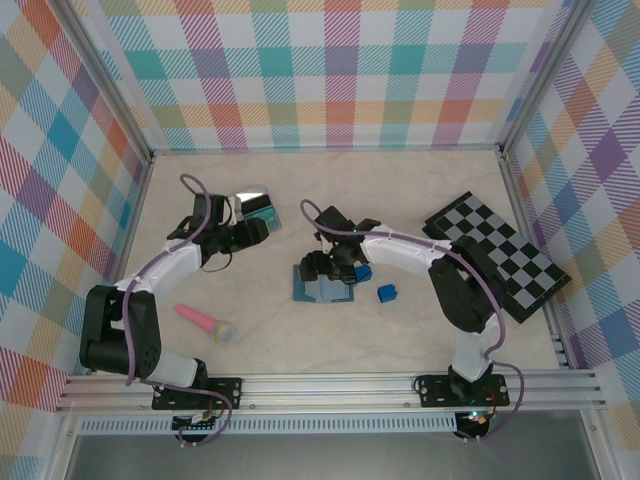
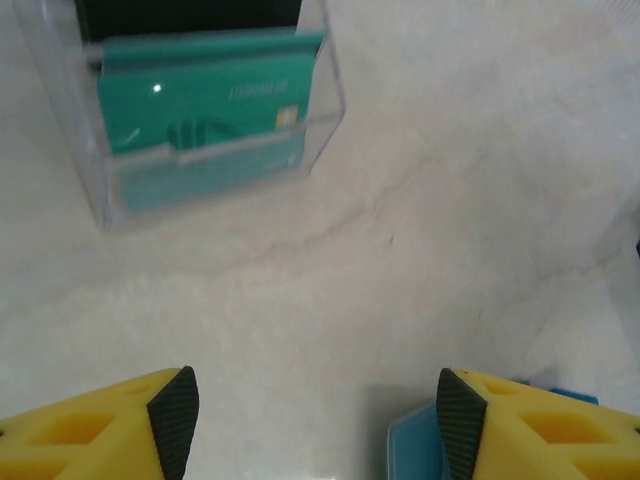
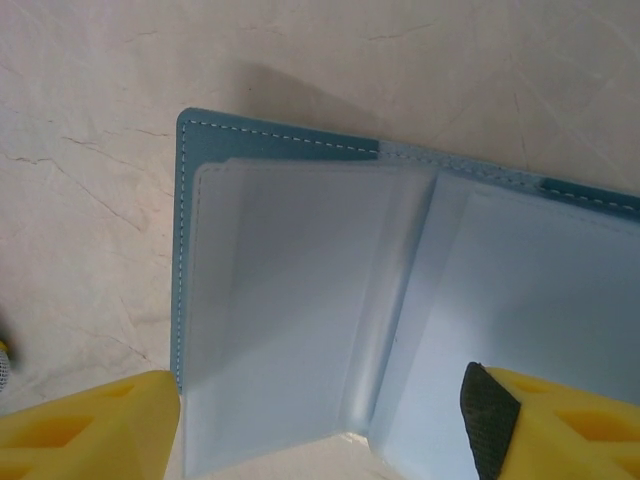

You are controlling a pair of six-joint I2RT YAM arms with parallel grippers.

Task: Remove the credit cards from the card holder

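Beige marbled tabletop (image 1: 420, 190), plaid walls. Nearest the bases: pink-and-yellow toy (image 1: 205, 322). Mid-table: card holder (image 3: 300, 300) lies open flat, clear sleeves up. Right gripper (image 3: 320, 415) is spread wide directly over it. Blue cube (image 1: 386, 293) just to its right. Further back: left gripper (image 2: 312, 420) wide, holding nothing, facing clear stand (image 2: 330, 100) with teal credit card (image 2: 200, 105) standing inside.

A flat slate-blue folding card holder (image 3: 205, 130) with pale stitching along its edge lies opened on the pale, veined table (image 3: 90, 150). Its cloudy clear plastic sleeves (image 3: 290, 310) lift from the centre fold. The right claw (image 3: 320, 430) hangs over its near edge, yellow fingers (image 3: 560, 420) spread wide, one either side of the fold.
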